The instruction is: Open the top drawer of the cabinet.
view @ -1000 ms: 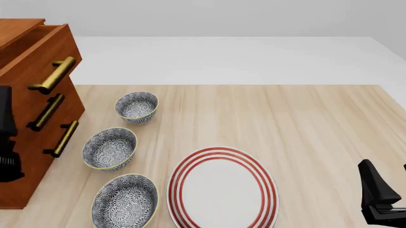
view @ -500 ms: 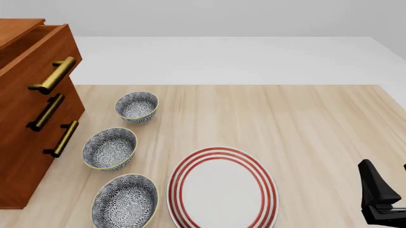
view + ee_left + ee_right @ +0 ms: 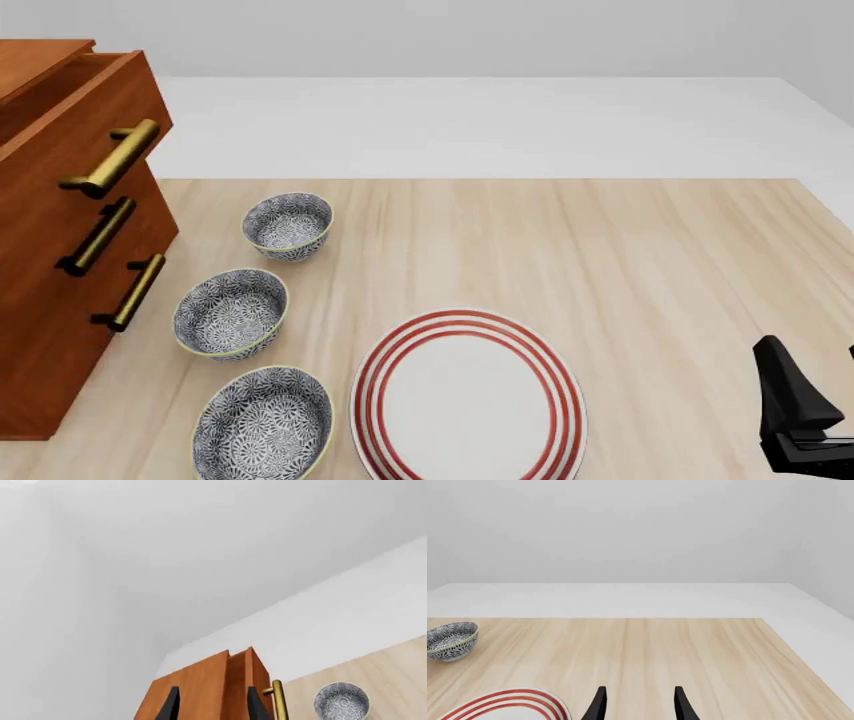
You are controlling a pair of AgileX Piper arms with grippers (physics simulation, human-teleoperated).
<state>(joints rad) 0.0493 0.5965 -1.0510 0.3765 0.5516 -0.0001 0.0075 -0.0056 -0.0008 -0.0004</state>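
The reddish-brown cabinet (image 3: 40, 330) stands at the table's left edge. Its top drawer (image 3: 67, 125) juts out a little past the two lower drawers, and a gap shows behind its front. The brass handle (image 3: 118, 155) is free, with nothing on it. My left gripper (image 3: 212, 707) is out of the front view. In the left wrist view its fingers stand open and empty, with the cabinet (image 3: 197, 692) and the brass handle (image 3: 277, 700) beyond them. My right gripper (image 3: 811, 395) rests open at the table's near right corner, and in the right wrist view the right gripper (image 3: 639, 706) holds nothing.
Three patterned bowls (image 3: 287, 224) (image 3: 231, 312) (image 3: 263, 424) line up just right of the cabinet. A white plate with red rings (image 3: 467, 400) lies near the front middle. The tabletop (image 3: 667, 260) stretches to the right.
One second ago the left arm stood at the front view's left edge beside the cabinet. It has since left that view. The drawer and the right arm have not moved.
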